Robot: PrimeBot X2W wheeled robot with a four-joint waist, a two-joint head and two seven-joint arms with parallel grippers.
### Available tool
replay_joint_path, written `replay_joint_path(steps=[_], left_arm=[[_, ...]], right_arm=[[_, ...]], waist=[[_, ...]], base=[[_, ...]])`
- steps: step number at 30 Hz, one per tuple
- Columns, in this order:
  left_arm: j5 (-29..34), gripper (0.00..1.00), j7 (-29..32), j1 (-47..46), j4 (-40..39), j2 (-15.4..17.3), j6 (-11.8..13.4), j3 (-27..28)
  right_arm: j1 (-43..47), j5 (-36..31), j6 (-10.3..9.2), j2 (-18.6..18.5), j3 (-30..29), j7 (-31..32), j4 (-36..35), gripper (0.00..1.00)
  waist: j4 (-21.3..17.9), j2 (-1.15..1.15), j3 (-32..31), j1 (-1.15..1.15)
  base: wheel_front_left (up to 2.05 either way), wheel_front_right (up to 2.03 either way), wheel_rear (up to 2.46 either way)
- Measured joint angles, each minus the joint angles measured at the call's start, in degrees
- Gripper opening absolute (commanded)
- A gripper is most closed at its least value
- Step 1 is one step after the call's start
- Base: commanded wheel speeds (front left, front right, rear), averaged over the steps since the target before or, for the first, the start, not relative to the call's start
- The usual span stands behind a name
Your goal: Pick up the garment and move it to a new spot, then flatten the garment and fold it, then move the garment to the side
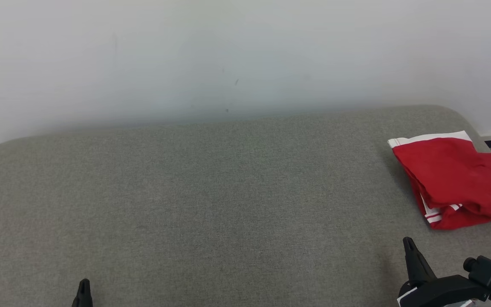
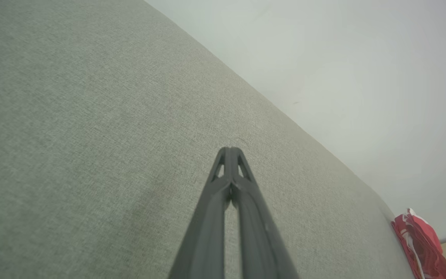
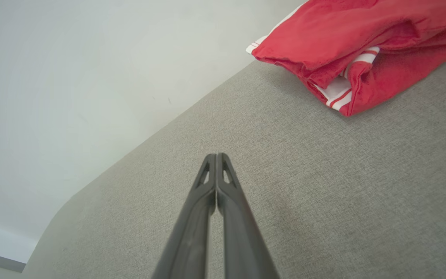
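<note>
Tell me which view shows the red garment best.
The head view: the garment lies folded at the right end of the grey surface, nearly whole, clipped at the frame edge. The right wrist view is closer, showing its layers and white stripes, but crops it. The left wrist view catches an edge-on sliver.

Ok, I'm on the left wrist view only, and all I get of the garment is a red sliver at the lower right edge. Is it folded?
Observer: Yes. The red garment lies folded in layers, with white striped trim showing along its near edge.
Operator: Where does it sit on the surface?
Observer: On the robot's right side of the grey padded surface, near the rounded far corner.
Operator: And the right pincer?
Observer: The right pincer is shut and empty. It sits short of the garment and does not touch it.
</note>
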Motion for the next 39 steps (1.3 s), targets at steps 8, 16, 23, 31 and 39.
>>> replay_joint_path(steps=[8,16,23,31,39], left_arm=[[-6.4,0.00,1.8,-1.0,-0.5,0.0,-0.2,-0.3],[-13.0,0.00,3.4,-1.8,-0.9,0.1,-0.3,-0.6],[-18.2,0.00,4.8,-2.4,-1.3,0.2,-0.4,-0.8],[-22.6,0.00,5.8,-3.1,-1.6,0.3,-0.4,-0.9],[-27.9,0.00,7.3,-3.7,-2.0,0.3,-0.4,-1.1]], right_arm=[[-0.1,6.3,0.00,0.5,-0.9,1.3,-0.9,0.00],[-0.3,12.7,0.00,1.1,-1.9,2.4,-1.7,0.00],[-0.3,17.2,0.00,1.4,-2.6,3.3,-2.3,0.00],[-0.5,21.5,-0.01,1.8,-3.2,4.0,-2.9,0.00],[-0.6,26.7,-0.01,2.2,-4.0,5.0,-3.6,0.00]], waist=[[0.2,0.00,0.2,0.00],[0.5,0.00,0.5,0.00],[0.6,0.00,0.7,0.00],[0.8,0.00,0.9,0.00],[1.1,0.00,1.2,-0.01]], base=[[0.00,0.00,0.00],[0.00,0.00,0.00],[0.00,0.00,0.00],[0.00,0.00,0.00],[0.00,0.00,0.00]])
